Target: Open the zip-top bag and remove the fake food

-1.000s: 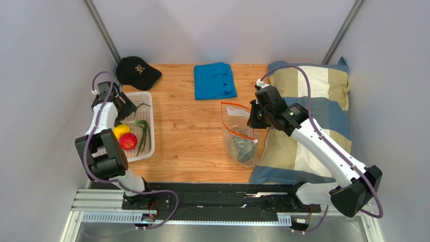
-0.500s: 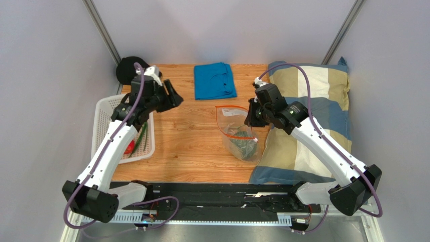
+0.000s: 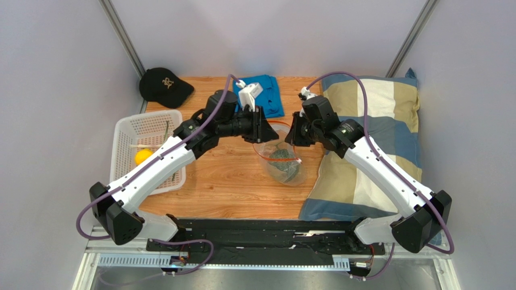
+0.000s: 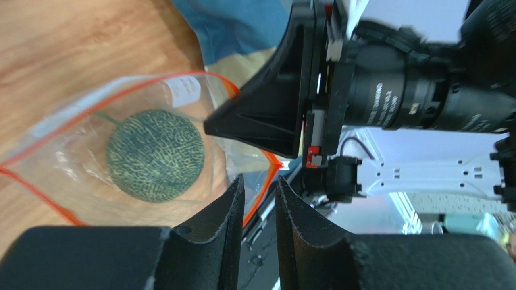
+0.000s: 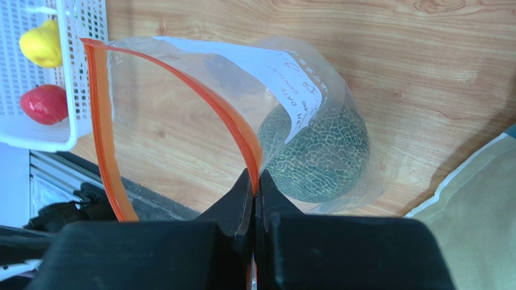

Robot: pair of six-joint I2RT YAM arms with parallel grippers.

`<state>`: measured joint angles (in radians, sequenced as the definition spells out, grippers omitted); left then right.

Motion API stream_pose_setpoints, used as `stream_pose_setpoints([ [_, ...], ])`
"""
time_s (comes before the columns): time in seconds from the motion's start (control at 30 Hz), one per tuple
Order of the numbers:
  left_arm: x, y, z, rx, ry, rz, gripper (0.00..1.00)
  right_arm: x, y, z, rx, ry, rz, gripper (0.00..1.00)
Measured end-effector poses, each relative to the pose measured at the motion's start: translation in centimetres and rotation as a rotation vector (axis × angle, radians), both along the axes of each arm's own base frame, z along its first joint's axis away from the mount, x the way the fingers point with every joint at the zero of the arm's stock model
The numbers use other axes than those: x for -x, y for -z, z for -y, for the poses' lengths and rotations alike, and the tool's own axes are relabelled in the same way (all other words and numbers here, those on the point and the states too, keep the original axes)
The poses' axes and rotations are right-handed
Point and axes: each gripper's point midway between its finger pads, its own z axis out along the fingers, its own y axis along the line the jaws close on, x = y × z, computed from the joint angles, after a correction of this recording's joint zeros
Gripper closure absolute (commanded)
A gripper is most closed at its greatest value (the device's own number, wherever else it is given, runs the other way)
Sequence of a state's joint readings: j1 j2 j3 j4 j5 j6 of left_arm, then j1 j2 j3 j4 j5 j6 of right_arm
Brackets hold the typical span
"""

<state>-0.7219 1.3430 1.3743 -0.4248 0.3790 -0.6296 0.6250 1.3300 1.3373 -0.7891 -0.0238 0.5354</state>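
The zip-top bag (image 3: 266, 148) lies mid-table with its orange-red mouth (image 5: 100, 121) gaping wide. My right gripper (image 5: 255, 178) is shut on one side of the zip strip and holds that lip up. A grey-green netted ball (image 5: 318, 157) of fake food rests inside the bag (image 4: 72, 109). My left gripper (image 4: 259, 184) is at the opposite lip. Its jaws stand narrowly apart, with the orange strip running into the gap. A yellow fruit (image 5: 40, 43) and a red fruit (image 5: 43, 104) lie in the white basket (image 3: 130, 130).
A black cap (image 3: 163, 86) sits at the back left. A folded blue cloth (image 3: 266, 99) lies at the back centre, partly under my left wrist. A striped pillow (image 3: 375, 139) fills the right side, against the bag.
My left arm swung from the basket across to the bag's mouth while its jaws narrowed. The right gripper drew its lip back and left, and the mouth gaped wider.
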Motion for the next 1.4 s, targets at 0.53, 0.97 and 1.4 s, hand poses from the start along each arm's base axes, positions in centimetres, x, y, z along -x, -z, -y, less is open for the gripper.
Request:
stream_pose_setpoints([
  [0.53,-2.2,8.5,1.4,-0.173,-0.089,-0.123,0.74,0.2,0.9,-2.2,-0.102,0.087,-0.035,1.0],
  [0.97,-3.9,13.9,0.8,-0.277,-0.199,-0.194,0.66,2.2,0.2,-5.0,-0.19,0.06,-0.088,1.0],
  [1.4,-2.2,22.3,0.2,-0.373,-0.167,-0.285,0.55,3.6,0.2,-6.4,-0.223,-0.03,-0.111,1.0],
])
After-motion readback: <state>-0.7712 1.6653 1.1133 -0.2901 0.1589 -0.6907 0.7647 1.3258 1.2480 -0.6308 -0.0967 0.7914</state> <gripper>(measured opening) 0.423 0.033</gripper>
